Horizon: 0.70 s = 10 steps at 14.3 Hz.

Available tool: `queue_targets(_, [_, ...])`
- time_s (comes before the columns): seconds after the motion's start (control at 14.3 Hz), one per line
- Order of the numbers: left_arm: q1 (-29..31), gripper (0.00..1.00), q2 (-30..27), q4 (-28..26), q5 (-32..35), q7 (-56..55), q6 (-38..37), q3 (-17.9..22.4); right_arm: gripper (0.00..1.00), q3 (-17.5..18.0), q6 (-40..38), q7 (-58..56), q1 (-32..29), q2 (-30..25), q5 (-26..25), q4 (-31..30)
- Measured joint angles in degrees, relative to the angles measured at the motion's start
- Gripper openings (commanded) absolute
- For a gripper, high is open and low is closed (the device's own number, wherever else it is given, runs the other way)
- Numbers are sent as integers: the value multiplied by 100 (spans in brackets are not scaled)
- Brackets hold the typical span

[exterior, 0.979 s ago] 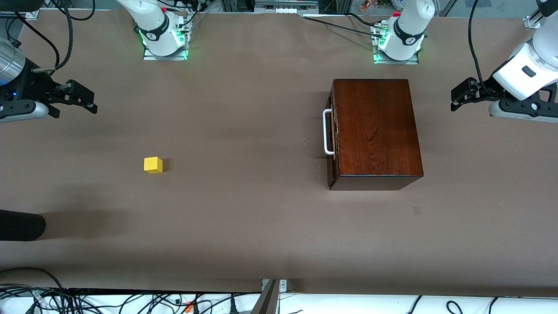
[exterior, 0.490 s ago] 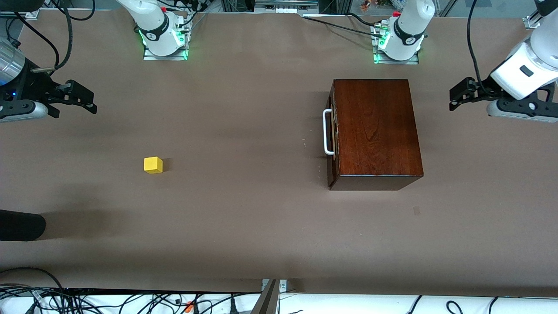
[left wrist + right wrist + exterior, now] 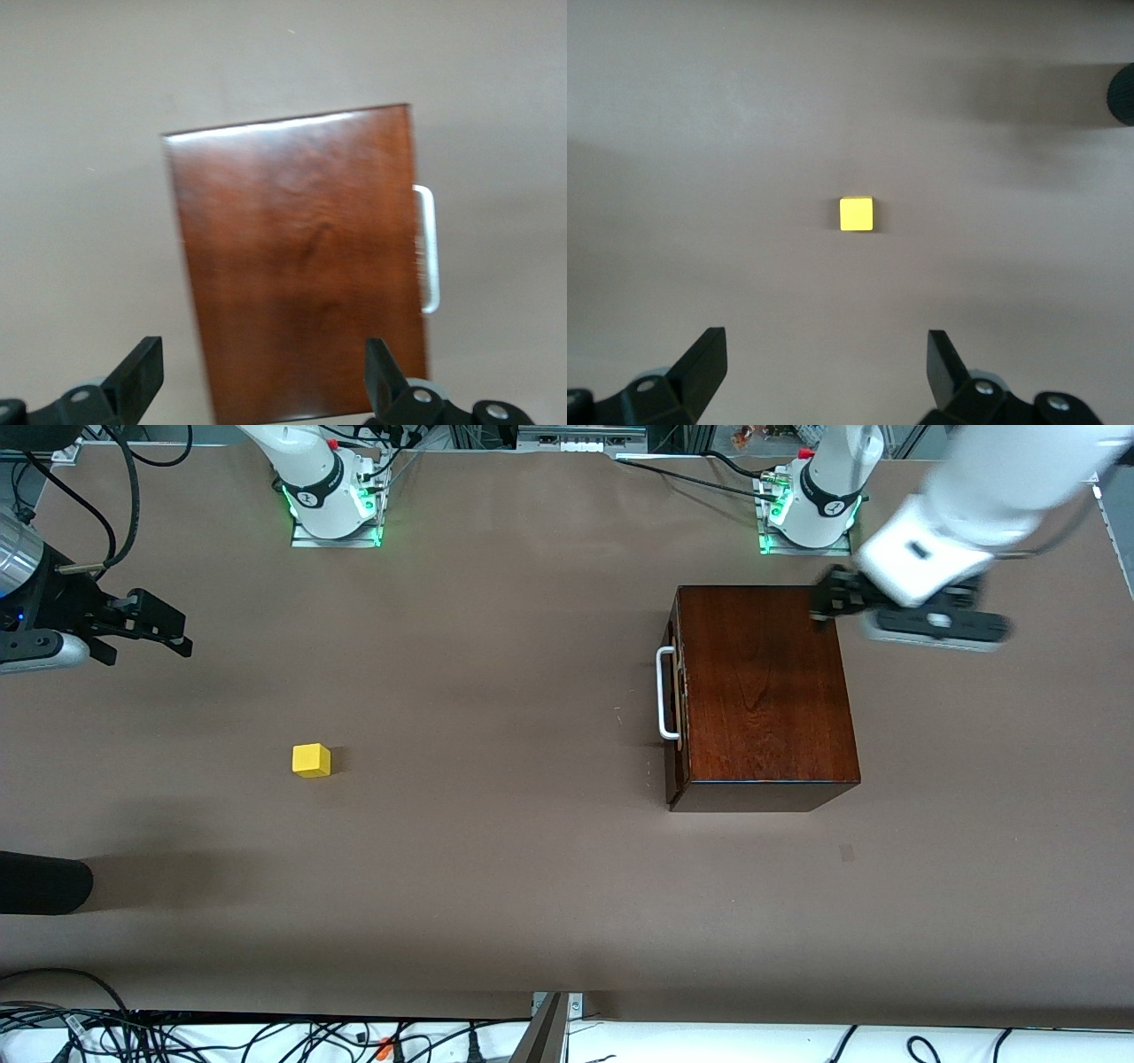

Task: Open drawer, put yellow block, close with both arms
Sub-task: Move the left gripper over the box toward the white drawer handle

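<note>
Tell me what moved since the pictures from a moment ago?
The left tool swung in from the left arm's end of the table and now hangs, open and empty, over a corner of the dark wooden box. The right tool waits open; the yellow block and shut drawer stayed put.
</note>
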Motion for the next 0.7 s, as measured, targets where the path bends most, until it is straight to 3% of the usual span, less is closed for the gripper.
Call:
queue_targets(0.21, [-29, 100, 280, -5, 66, -1062, 258, -837, 100, -2, 1, 0, -5, 0, 15, 0])
queue_targets(0.42, [-79, 100, 595, -12, 585, -1826, 336, -1536, 100, -3, 1, 0, -9, 0, 21, 0])
queue_targets(0.7, [-431, 100, 1103, -26, 1067, -2433, 619, -1832, 100, -3, 1, 0, -9, 1, 23, 0])
